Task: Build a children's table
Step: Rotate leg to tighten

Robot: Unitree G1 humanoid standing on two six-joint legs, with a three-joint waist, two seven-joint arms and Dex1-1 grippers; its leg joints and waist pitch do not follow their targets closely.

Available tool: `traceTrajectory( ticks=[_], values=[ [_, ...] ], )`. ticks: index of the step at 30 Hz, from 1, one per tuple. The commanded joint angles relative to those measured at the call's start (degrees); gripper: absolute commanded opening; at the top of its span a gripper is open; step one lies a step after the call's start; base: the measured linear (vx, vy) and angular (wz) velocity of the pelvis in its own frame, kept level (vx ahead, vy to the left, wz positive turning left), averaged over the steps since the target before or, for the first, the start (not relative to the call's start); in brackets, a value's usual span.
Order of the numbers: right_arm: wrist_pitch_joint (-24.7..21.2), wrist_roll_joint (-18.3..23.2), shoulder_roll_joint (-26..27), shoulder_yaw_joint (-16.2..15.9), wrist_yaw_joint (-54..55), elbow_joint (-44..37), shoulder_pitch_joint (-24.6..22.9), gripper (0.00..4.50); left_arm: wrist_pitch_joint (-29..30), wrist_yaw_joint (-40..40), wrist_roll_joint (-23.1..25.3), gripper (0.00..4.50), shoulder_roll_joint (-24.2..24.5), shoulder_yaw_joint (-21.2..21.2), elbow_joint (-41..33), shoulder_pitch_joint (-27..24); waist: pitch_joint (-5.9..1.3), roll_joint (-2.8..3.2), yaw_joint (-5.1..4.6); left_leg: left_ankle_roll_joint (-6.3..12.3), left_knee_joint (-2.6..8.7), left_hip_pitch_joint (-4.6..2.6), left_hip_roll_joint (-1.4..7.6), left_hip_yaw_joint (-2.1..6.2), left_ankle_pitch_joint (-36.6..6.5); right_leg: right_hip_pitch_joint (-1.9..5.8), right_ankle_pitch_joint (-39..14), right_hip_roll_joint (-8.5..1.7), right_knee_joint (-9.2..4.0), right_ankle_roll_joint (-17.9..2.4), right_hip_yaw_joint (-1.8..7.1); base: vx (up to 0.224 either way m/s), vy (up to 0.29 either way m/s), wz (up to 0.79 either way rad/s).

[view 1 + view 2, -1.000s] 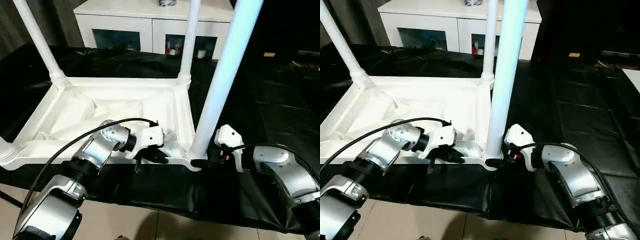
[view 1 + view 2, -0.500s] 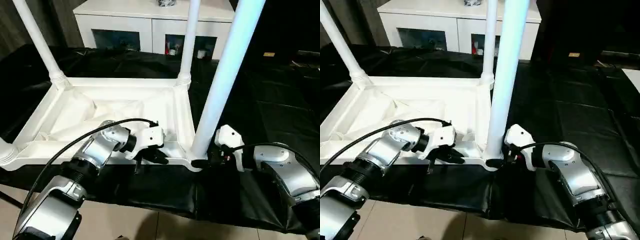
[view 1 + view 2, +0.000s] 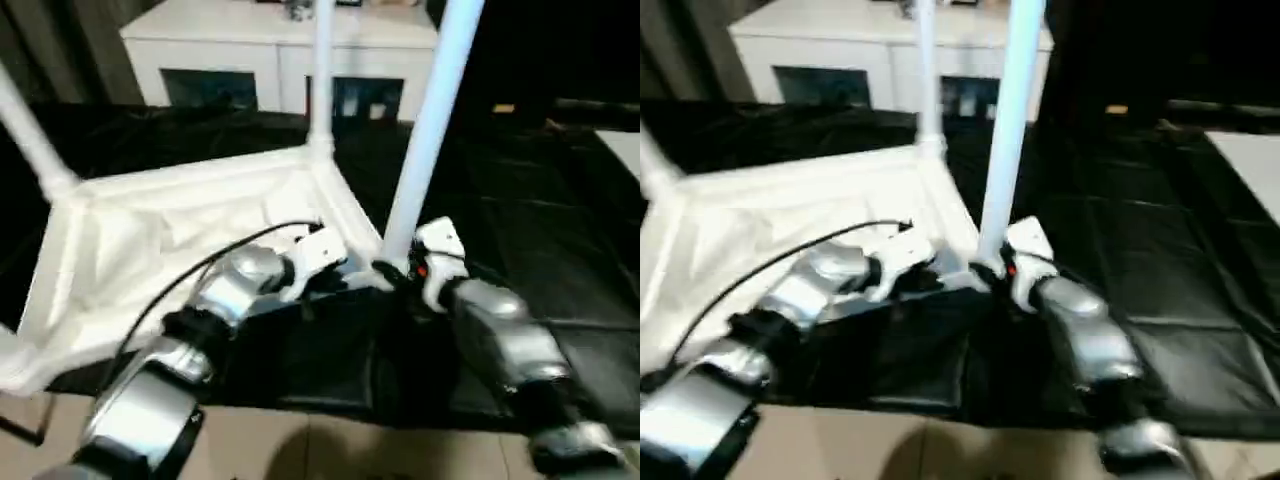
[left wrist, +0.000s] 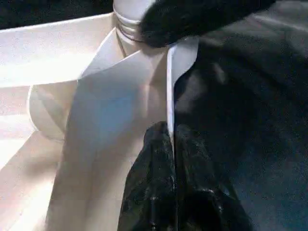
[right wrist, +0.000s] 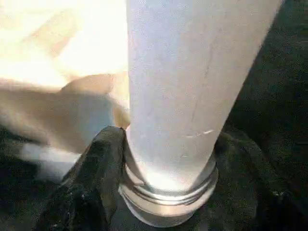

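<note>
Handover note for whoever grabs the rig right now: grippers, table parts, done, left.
Left gripper: shut on the tabletop near edge wall, beside the near right corner.
Right gripper: fingers round the base of the near right leg, at its socket.
Tabletop lies underside up on the black cover. Far right leg and far left leg stand in their sockets. The near left corner is cut off, so a leg there can't be confirmed.
Left: check the near right leg's seating, check the fourth corner, then flip the table.
</note>
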State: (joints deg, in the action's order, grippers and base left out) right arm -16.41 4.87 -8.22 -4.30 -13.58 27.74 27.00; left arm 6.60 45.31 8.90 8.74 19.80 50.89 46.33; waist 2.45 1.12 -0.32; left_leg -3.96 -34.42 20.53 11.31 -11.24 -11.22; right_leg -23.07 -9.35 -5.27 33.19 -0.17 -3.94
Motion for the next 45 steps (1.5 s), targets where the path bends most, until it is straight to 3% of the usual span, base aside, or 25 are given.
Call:
traceTrajectory(
  ticks=[1, 4, 8, 10, 11, 13, 16, 17, 18, 19, 20, 24, 25, 28, 32, 35, 37, 38, 45],
  values=[
    [-1.41, -0.76, 2.57, 5.98, 13.63, 8.85, -0.97, 2.54, -0.35, -4.62, 0.21, 0.00, -0.23, -3.01, 1.15, 2.59, -3.39, -0.14, -0.29, 0.36, 4.72, -0.16, 1.02, 1.35, -16.98, 2.19, -23.70, -2.60, -4.82, -9.36, 1.60, 0.000, 0.000, 0.00],
    [1.52, -1.01, 5.17, 6.62, 19.22, 11.41, -0.20, 2.54, -0.39, -5.43, 0.31, 0.00, -0.65, -3.03, 1.75, 2.93, -3.51, 0.09, -0.62, 0.54, 4.69, -0.47, 1.09, 1.29, -17.74, 2.13, -19.89, -2.55, -4.58, -10.84, 1.74, 0.000, 0.000, 0.00],
    [8.76, -3.64, 8.83, 2.79, 18.41, 13.48, 2.15, 2.54, -1.45, -5.23, 0.08, 0.00, -0.61, -2.67, 3.07, 3.26, -3.70, -0.23, -0.72, 1.99, 4.57, 0.03, 1.03, 1.14, -15.59, 2.65, -14.46, -2.66, -3.88, -12.82, 1.90, 0.000, 0.000, 0.00],
    [9.74, -3.00, 9.04, 3.20, 17.18, 13.29, 2.32, 2.54, -1.66, -5.35, 0.12, 0.00, -0.51, -2.73, 3.34, 3.33, -3.76, -0.16, -0.58, 2.86, 4.47, -0.06, 1.06, 1.00, -14.42, 2.73, -12.84, -2.64, -3.73, -13.29, 1.97, 0.000, 0.000, 0.00],
    [11.41, -2.37, 8.48, 3.42, 15.63, 11.52, 2.12, 3.10, -2.10, -4.73, 0.18, 0.00, 0.01, -2.71, 3.07, 3.08, -3.78, -0.39, -0.43, 3.53, 4.41, -0.06, 1.10, 0.96, -13.69, 2.83, -11.95, -2.71, -3.57, -13.68, 1.98, 0.000, 0.000, 0.00],
    [11.54, -1.25, 7.67, 3.64, 13.93, 7.78, 1.25, 3.24, -2.35, -4.33, 0.15, 0.00, 0.52, -2.74, 2.56, 2.72, -3.79, -0.38, -0.41, 4.02, 4.38, 0.12, 1.12, 0.94, -12.59, 3.00, -11.02, -2.70, -3.44, -13.95, 2.01, 0.000, 0.000, 0.00],
    [10.85, -1.07, 5.78, 3.47, 12.78, 2.98, -0.01, 3.58, -2.86, -3.58, 0.18, 0.00, 1.16, -2.59, 1.83, 2.26, -4.19, -0.37, -0.02, 5.99, 4.05, 0.27, 1.27, 0.91, -7.95, 3.27, -4.72, -2.65, -2.62, -14.98, 2.08, 0.000, 0.000, 0.00],
    [9.68, -0.87, 4.55, 3.54, 11.56, 0.72, -0.65, 3.66, -3.11, -2.93, 0.18, 0.00, 1.55, -2.46, 1.44, 2.01, -4.24, -0.51, 0.12, 6.99, 3.91, 0.40, 1.24, 0.88, -6.08, 3.39, -2.43, -2.56, -2.29, -15.55, 2.07, 0.000, 0.000, 0.00],
    [6.69, 0.08, -0.02, 1.96, 3.26, -5.76, -2.84, 3.77, -3.75, -0.90, 0.12, 0.00, 2.63, -2.01, 0.26, 1.21, -4.20, -0.38, 0.35, 7.91, 3.85, 0.45, 1.20, 0.84, -5.42, 3.56, -1.27, -2.47, -2.22, -15.72, 2.05, 0.000, 0.000, 0.00],
    [6.22, 0.15, -0.61, 1.63, 2.12, -6.41, -3.08, 3.77, -3.83, -0.61, 0.10, 0.00, 2.76, -1.94, 0.13, 1.12, -4.20, -0.38, 0.35, 7.91, 3.85, 0.45, 1.20, 0.84, -5.42, 3.56, -1.27, -2.47, -2.22, -15.72, 2.05, 0.000, 0.000, 0.00],
    [5.35, 0.25, -1.73, 0.87, -0.15, -7.52, -3.52, 3.77, -3.98, -0.04, 0.07, 0.00, 2.98, -1.81, -0.10, 0.93, -4.18, -0.57, 0.52, 9.21, 3.67, 0.59, 1.29, 0.78, -4.89, 3.54, 0.23, -2.51, -1.96, -15.79, 2.12, 0.000, 0.000, 0.00],
    [1.66, 4.52, -13.15, -4.79, -21.01, -17.83, -8.50, 3.77, -5.71, 6.52, -0.64, 0.00, 5.03, -0.49, -2.79, -1.12, -3.86, -0.53, 1.01, 9.17, 3.70, 0.49, 1.50, 0.68, -7.68, 3.57, -3.93, -2.60, -2.58, -15.44, 2.14, 0.000, 0.000, 0.00],
    [1.69, 4.68, -13.70, -5.01, -21.88, -18.24, -8.77, 3.77, -5.89, 6.95, -0.71, 0.00, 5.13, -0.41, -2.96, -1.24, -3.83, -0.42, 1.14, 8.75, 3.72, 0.39, 1.62, 0.64, -8.53, 3.37, -4.80, -2.58, -2.69, -15.47, 2.19, 0.000, 0.000, 0.00],
    [0.54, 7.65, -22.81, -6.56, -34.35, -23.69, -12.95, 3.77, -7.39, 14.43, -2.10, 0.00, 6.88, 1.15, -6.70, -3.50, -3.64, -0.57, 1.40, 7.92, 3.95, 0.18, 1.90, 0.69, -10.70, 3.27, -7.43, -2.64, -2.98, -15.36, 2.23, 0.000, 0.000, 0.00],
    [-1.12, 8.42, -27.24, -4.23, -37.97, -23.84, -14.66, 3.77, -7.95, 15.68, -2.31, 0.00, 7.26, 1.50, -8.17, -4.11, -3.38, -0.94, 1.99, 6.46, 4.00, -0.08, 1.93, 0.55, -12.67, 2.70, -12.95, -2.72, -3.46, -14.33, 2.29, 0.000, 0.000, 0.00],
    [-1.28, 8.15, -29.49, -3.44, -38.88, -23.87, -16.05, 3.77, -7.72, 16.12, -2.50, 0.00, 7.01, 1.53, -9.04, -4.22, -3.38, -0.86, 2.71, 5.68, 4.02, -0.49, 2.02, 0.44, -12.04, 2.36, -14.48, -2.70, -3.71, -13.54, 2.38, 0.000, 0.000, 0.00],
    [-1.17, 8.01, -30.12, -3.30, -39.06, -23.92, -16.46, 3.77, -7.65, 16.29, -2.53, 0.00, 6.93, 1.49, -9.31, -4.27, -3.44, -0.95, 2.86, 5.59, 4.02, -0.27, 1.98, 0.47, -11.49, 2.53, -13.53, -2.68, -3.55, -13.54, 2.37, 0.000, 0.000, 0.00],
    [-1.95, 8.55, -29.84, -1.12, -36.62, -23.02, -16.98, 3.77, -7.68, 16.36, -2.43, 0.00, 6.56, 1.44, -9.50, -4.13, -3.56, -0.85, 2.86, 5.72, 4.01, 0.05, 1.92, 0.58, -10.48, 2.77, -12.21, -2.73, -3.36, -13.47, 2.32, 0.000, 0.000, 0.00],
    [-4.26, 11.61, -30.03, 2.40, -36.55, -25.37, -20.24, 3.77, -8.74, 16.94, -2.42, 0.00, 5.87, 1.75, -9.14, -3.40, -3.78, -0.57, 3.19, 6.80, 3.79, 0.07, 1.88, 0.63, -9.16, 2.87, -9.30, -2.71, -3.19, -14.06, 2.19, 0.000, 0.000, 0.00]
  ],
)
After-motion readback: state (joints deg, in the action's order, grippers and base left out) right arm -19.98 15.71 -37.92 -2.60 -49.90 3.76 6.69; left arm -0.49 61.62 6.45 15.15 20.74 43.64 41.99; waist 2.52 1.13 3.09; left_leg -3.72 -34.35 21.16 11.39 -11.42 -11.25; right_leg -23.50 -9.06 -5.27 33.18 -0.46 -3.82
